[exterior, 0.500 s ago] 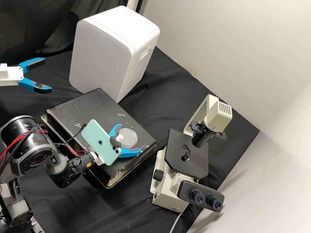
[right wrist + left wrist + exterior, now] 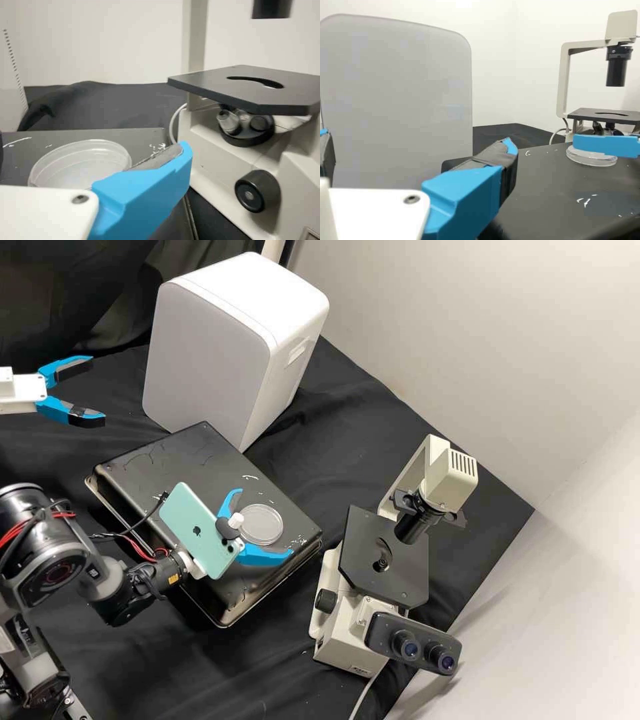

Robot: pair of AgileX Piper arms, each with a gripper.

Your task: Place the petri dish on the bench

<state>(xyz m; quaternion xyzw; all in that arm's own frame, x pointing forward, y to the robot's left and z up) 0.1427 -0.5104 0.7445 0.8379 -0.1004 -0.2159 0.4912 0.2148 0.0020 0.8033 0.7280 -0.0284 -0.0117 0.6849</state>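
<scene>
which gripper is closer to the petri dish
Right. The right gripper is open around the petri dish on the black tray; the left gripper is well away, beside the white box.

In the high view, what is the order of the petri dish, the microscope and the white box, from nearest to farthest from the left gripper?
1. The white box, just beside the left gripper.
2. The petri dish, on the black tray in the middle of the bench, between the fingers of the right gripper.
3. The microscope, past the tray, on the side away from the left gripper.
</scene>
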